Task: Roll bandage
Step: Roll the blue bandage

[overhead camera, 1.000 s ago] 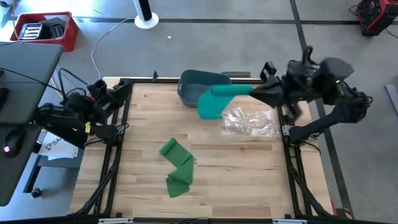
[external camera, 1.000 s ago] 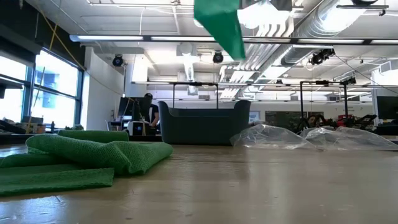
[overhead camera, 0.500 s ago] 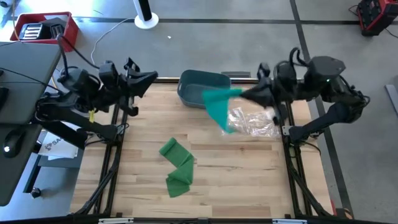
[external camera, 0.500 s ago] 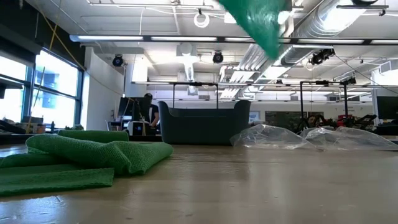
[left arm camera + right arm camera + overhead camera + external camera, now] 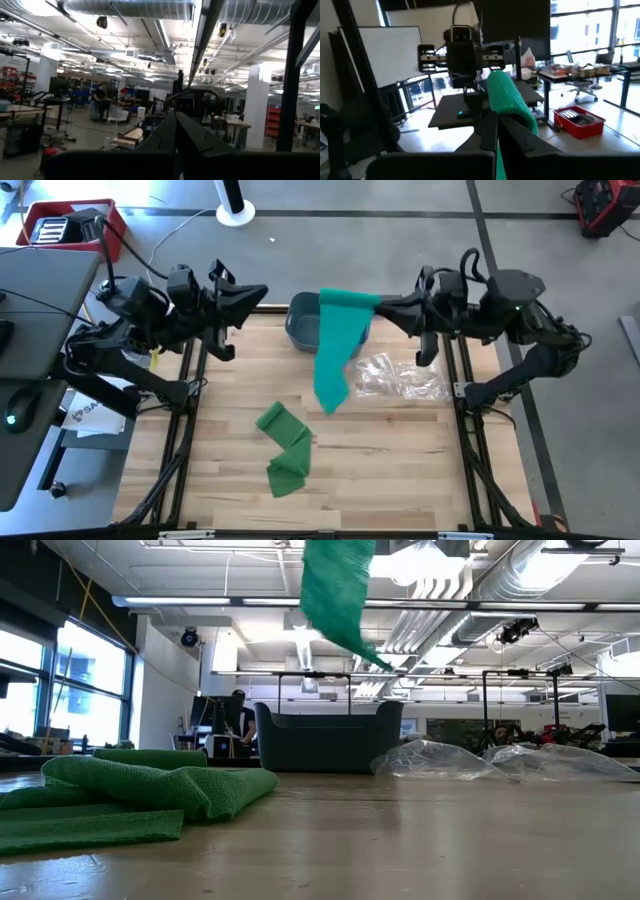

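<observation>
A teal-green bandage strip (image 5: 335, 345) hangs in the air over the table's far middle, held by my right gripper (image 5: 381, 305), which is shut on its upper end; it also shows in the low view (image 5: 335, 590). A second green bandage (image 5: 285, 445) lies crumpled and flat on the wooden table, left in the low view (image 5: 130, 790). My left gripper (image 5: 262, 292) is shut and holds nothing. It is raised above the table's far-left corner and points toward the right arm; its shut fingers (image 5: 176, 135) show in its wrist view. My right gripper pinches the strip's upper end (image 5: 512, 107) between its two fingers. The fingers reach in level from the table's right side. The strip drapes over the fingertips and hangs slack below them, its lower end (image 5: 330, 402) clear of the table.
A dark bin (image 5: 303, 322) stands at the table's far edge, partly behind the hanging strip. A crumpled clear plastic bag (image 5: 405, 375) lies at the right, below the right arm. Bare wood lies along the near edge and left side.
My left arm has risen from the table's left edge and swung up toward the far middle, its gripper now pointing at the right arm. My right gripper has turned at the wrist. The hanging strip has swung below it and now hangs down long.
</observation>
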You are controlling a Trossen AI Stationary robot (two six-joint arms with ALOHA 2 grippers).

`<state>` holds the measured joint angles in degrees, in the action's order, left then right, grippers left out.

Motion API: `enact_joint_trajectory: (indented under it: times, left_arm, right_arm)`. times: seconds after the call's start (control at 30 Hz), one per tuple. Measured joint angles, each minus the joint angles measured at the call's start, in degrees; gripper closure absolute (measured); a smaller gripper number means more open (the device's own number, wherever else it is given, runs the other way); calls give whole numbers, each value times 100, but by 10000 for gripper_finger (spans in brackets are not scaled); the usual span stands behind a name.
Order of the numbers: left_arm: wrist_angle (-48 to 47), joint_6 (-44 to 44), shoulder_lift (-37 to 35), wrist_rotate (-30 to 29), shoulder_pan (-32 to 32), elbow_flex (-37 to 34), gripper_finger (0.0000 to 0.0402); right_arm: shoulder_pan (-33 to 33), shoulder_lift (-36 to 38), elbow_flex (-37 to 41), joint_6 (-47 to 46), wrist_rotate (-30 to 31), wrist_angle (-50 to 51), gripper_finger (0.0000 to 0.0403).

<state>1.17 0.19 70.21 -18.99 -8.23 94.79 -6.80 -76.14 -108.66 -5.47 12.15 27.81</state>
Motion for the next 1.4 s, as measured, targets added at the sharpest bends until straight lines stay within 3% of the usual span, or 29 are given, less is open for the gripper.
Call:
enact_joint_trajectory:
  times: [0.23, 0.33, 0.43, 0.57, 0.77, 1.0, 1.4]
  left_arm:
    - [-826, -90, 549, 257, -2, 744, 353]
    - [-1221, -271, 700, 647, 14, 1028, 326]
    - [-1338, -515, 837, 1118, 72, 1181, 301]
    - [-1350, -800, 982, 1183, 72, 1197, 281]
    - [-1349, -1059, 1104, 1163, 72, 1197, 275]
    - [-1330, -1049, 1221, 683, 99, 1199, 275]
    - [-1344, -1058, 1406, 687, 114, 1202, 275]
  right_arm:
    - [-5, 4, 0, 139, -602, -194, 403]
    - [33, 11, 0, 143, -952, -197, 403]
    - [101, 15, 0, 106, -1271, -202, 403]
    - [194, 15, 0, 100, -1362, -168, 403]
    - [275, 15, 0, 100, -1369, -151, 403]
    - [275, 0, 0, 99, -1370, 31, 403]
    - [277, -2, 0, 37, -1214, 331, 403]
